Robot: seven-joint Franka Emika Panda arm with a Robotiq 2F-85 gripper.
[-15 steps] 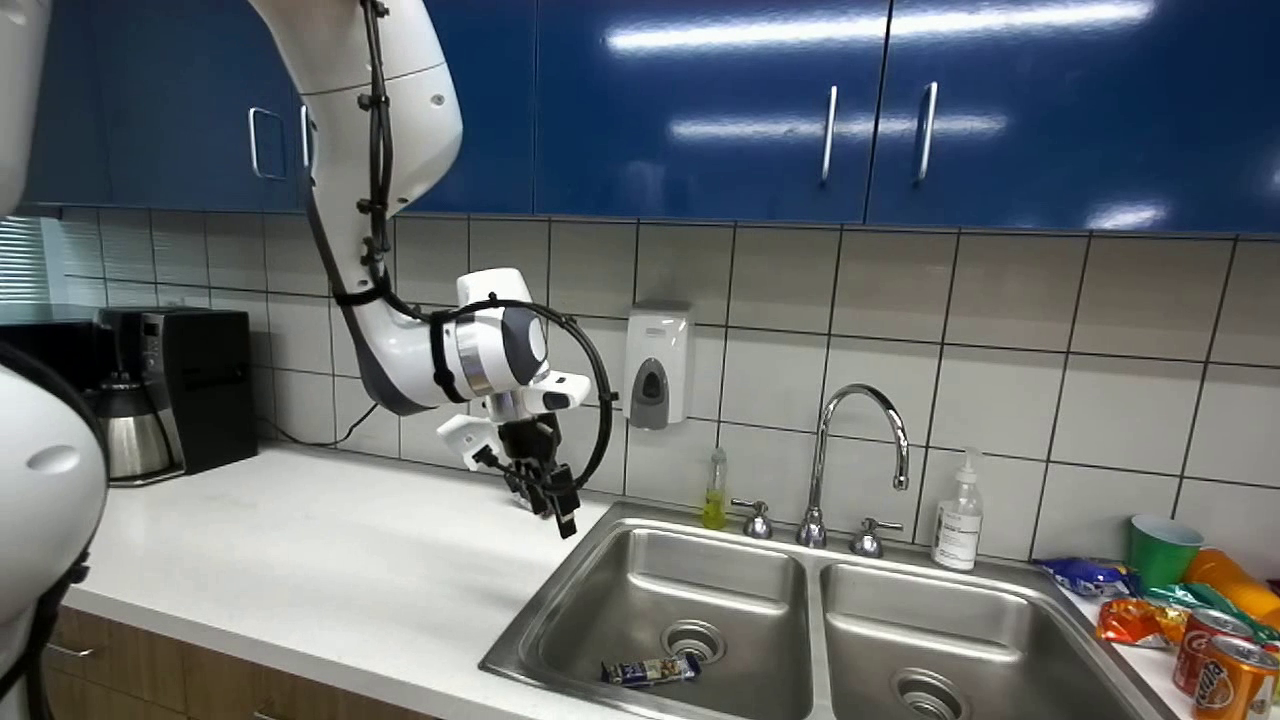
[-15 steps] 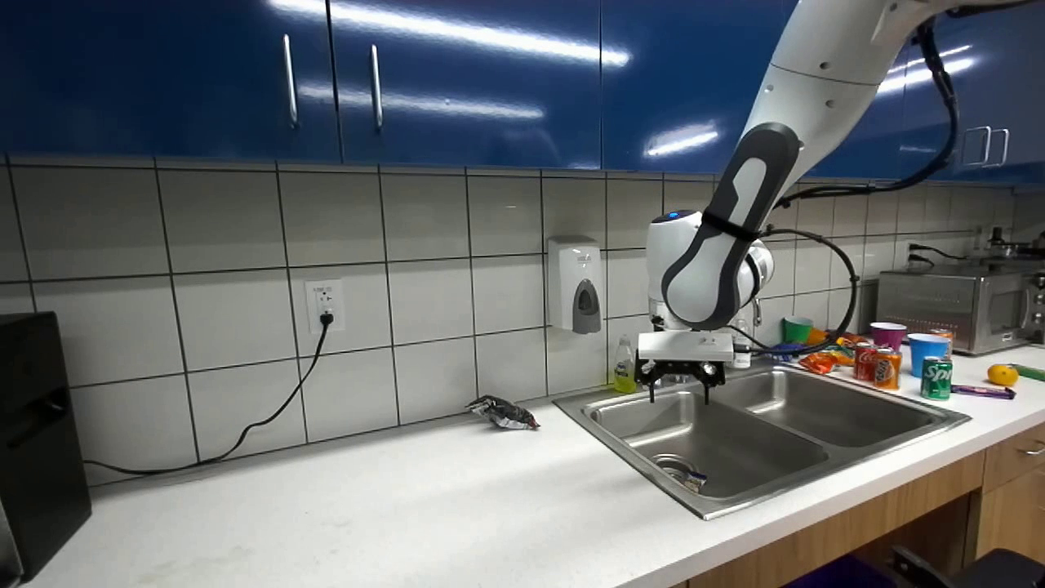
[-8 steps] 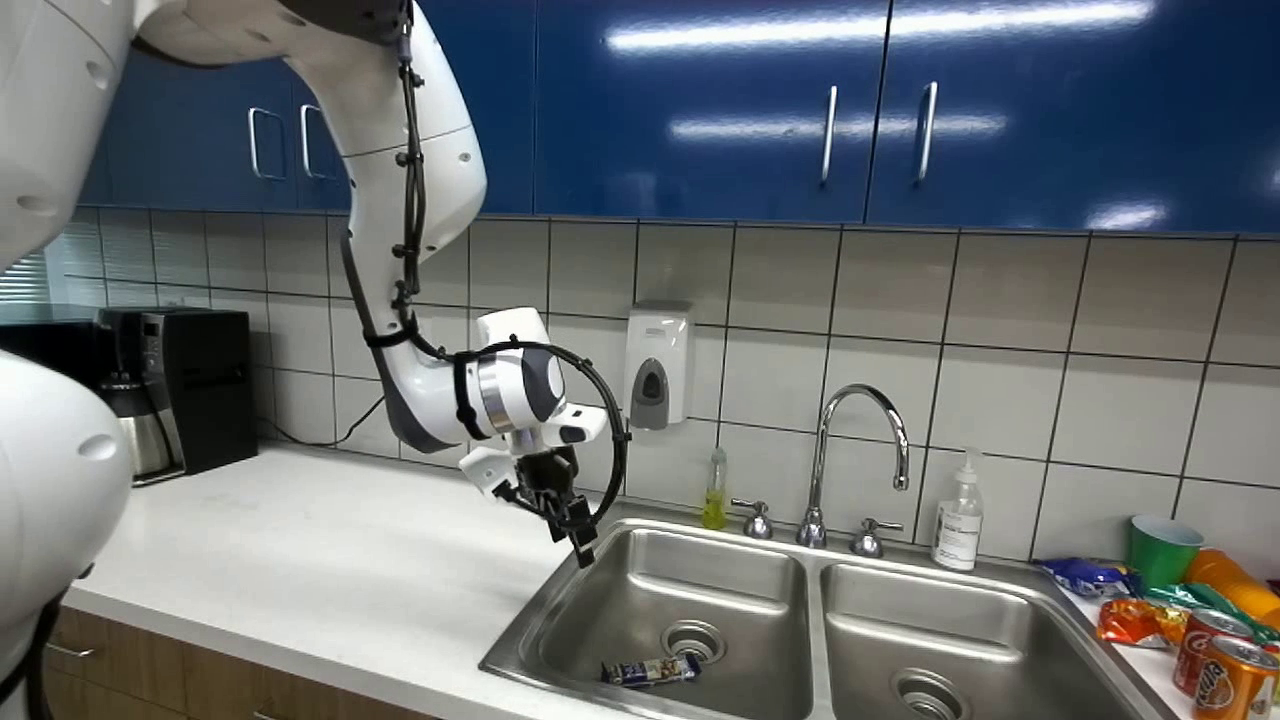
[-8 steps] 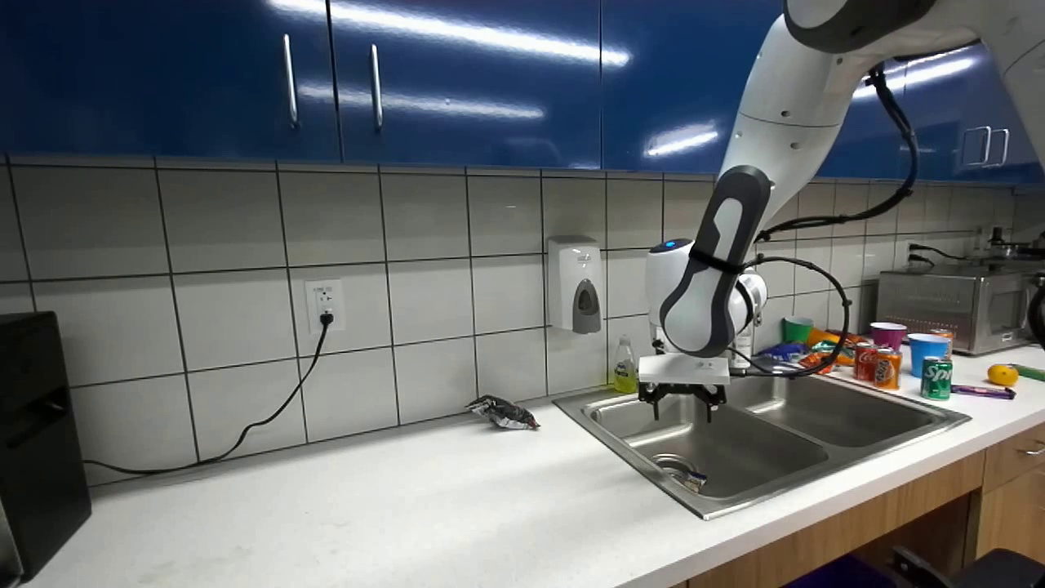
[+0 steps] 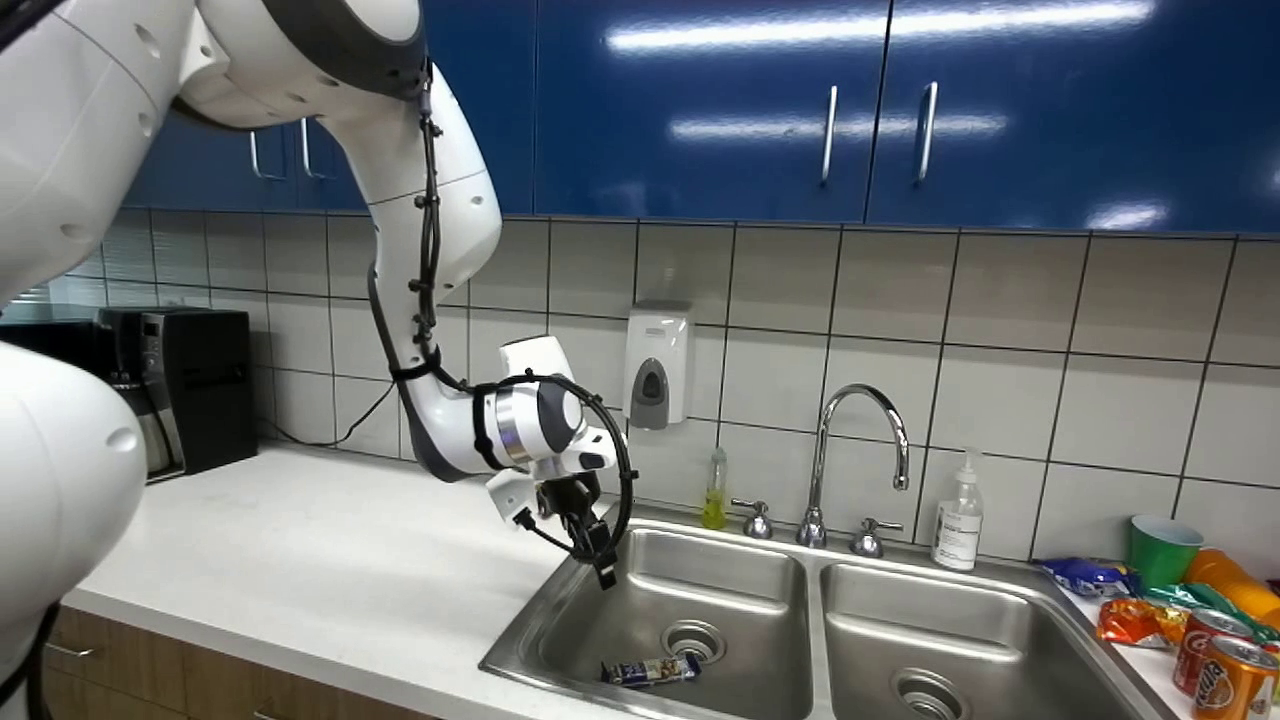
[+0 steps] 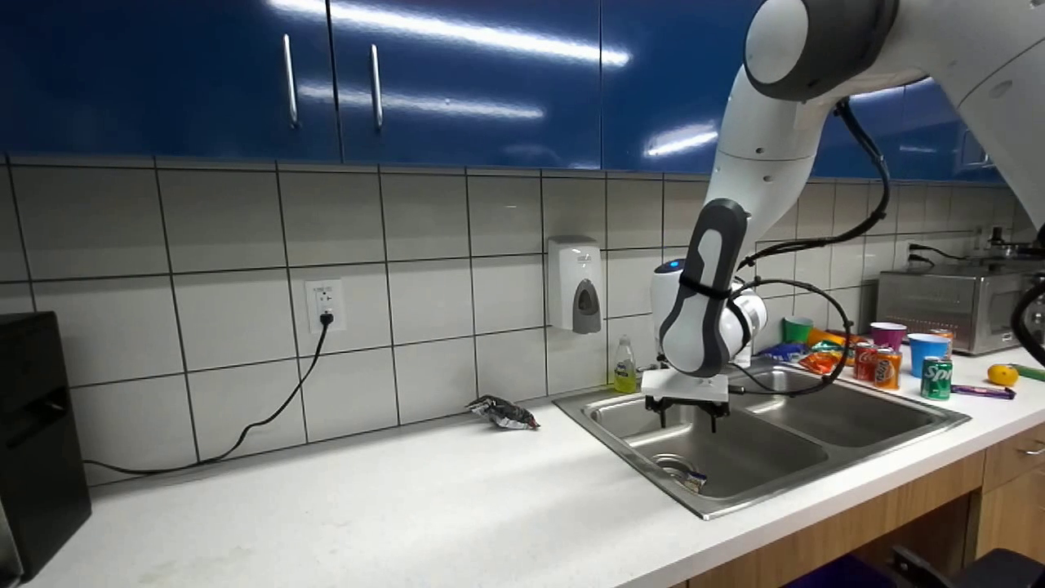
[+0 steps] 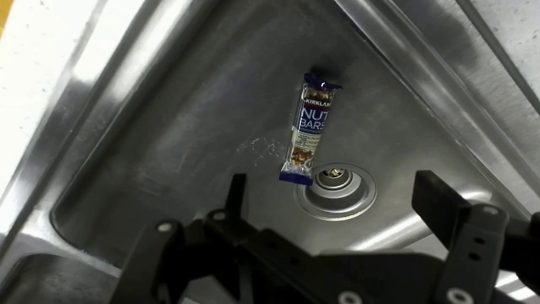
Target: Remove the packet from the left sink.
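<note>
The packet [image 7: 310,126] is a slim nut bar in a blue and clear wrapper. It lies flat on the floor of the left sink [image 5: 740,595], one end at the rim of the round drain [image 7: 366,198]. It shows in both exterior views [image 5: 650,671] [image 6: 694,482], partly hidden by the sink's near edge in one. My gripper [image 7: 331,179] is open and empty, its black fingers [image 7: 436,198] wide apart. In the exterior views the gripper [image 5: 606,578] [image 6: 688,426] hangs over the left part of the left sink, above the packet and apart from it.
The right basin [image 5: 960,630] adjoins, with a faucet [image 5: 822,470] behind. A yellow soap bottle [image 5: 715,492] and pump bottle [image 5: 960,520] stand at the back rim. Cans [image 5: 1235,680], cups and snack packs lie to the right. A silver-black wrapper [image 6: 503,412] lies on the counter.
My gripper has moved lower and over the left sink, rightward in an exterior view, with its fingers still apart. The packet has not moved.
</note>
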